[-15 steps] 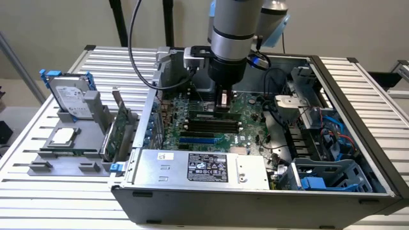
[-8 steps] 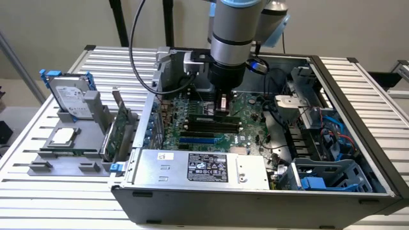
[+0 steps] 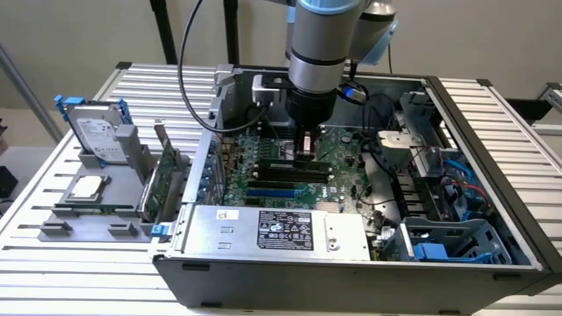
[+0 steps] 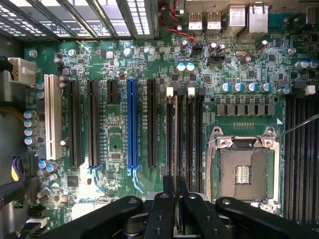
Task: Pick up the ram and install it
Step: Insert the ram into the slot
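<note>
Ext. view, left to right: grey fixture [image 3: 83, 220] on the slatted table [image 3: 35, 263] w/ HDD [image 3: 97, 135] upright, tall expansion card [image 3: 162, 178] beside it. Then open PC case [image 3: 351, 276], PSU [image 3: 281, 230] at front, arm down over the mobo [image 3: 263, 191]. Hand [image 3: 306, 153] low over the black memory slots [image 3: 290, 172], drive cage [image 3: 448, 240] at the exterior view's right.

Wrist view: fingers [image 4: 167, 199] pressed together, clamped on a thin strip seen edge-on, judged to be the ram [image 4: 175, 144]. Hangs in line w/ the white-latched slots [image 4: 180, 129], just above or touching; can't tell which. Blue slot [image 4: 132, 124] to one side, empty CPU socket [image 4: 242, 172] to the other.

Handling, as a judgement: light, stiff, thin board. Fragile at chips and contact edge, prone to tilt if held off-centre. Best gripped mid-length on the flat faces, near the upper edge, contacts left free.

Between views: ext. gives arm posture and case layout but hides the stick behind the hand. Wrist gives alignment along the slot and latch positions, not height above it.
</note>
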`<state>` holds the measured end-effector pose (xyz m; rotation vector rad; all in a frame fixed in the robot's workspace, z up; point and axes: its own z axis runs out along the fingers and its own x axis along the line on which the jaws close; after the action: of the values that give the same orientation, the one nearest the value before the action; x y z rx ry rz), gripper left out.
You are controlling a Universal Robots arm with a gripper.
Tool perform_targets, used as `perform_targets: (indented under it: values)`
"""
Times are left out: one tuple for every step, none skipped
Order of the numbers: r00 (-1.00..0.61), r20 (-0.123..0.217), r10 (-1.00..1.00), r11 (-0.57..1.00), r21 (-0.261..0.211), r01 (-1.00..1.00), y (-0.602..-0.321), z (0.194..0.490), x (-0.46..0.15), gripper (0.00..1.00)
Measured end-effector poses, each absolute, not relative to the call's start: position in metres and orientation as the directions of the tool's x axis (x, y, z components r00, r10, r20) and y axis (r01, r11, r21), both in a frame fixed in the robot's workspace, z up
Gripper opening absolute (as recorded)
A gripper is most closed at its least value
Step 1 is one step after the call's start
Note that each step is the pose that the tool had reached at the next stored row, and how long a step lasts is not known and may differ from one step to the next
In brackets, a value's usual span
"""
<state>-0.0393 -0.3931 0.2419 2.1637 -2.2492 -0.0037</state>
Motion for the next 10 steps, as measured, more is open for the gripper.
perform_targets:
  values:
    - [-0.039, 0.013, -0.999, 0.039, 0.014, -0.999, -0.3931, 0.2409, -0.0393, 0.00]
    - [-0.039, 0.013, -0.999, 0.039, 0.013, -0.999, -0.3931, 0.2398, -0.0395, 0.00]
    - [-0.039, 0.013, -0.999, 0.039, 0.011, -0.999, -0.3931, 0.2388, -0.0395, 0.00]
    - [-0.038, 0.013, -0.999, 0.039, 0.010, -0.999, -0.3931, 0.2381, -0.0396, 0.00]
    - [-0.038, 0.013, -0.999, 0.039, 0.010, -0.999, -0.3931, 0.2374, -0.0397, 0.00]
    - [-0.039, 0.013, -0.999, 0.039, 0.009, -0.999, -0.3931, 0.2370, -0.0399, 0.00]
    - [-0.039, 0.014, -0.999, 0.039, 0.009, -0.999, -0.3931, 0.2366, -0.0401, 0.00]
    - [-0.039, 0.014, -0.999, 0.039, 0.009, -0.999, -0.3931, 0.2361, -0.0402, 0.00]
    - [-0.039, 0.015, -0.999, 0.039, 0.009, -0.999, -0.3931, 0.2356, -0.0403, 0.00]
    - [-0.039, 0.016, -0.999, 0.039, 0.009, -0.999, -0.3931, 0.2350, -0.0405, 0.00]
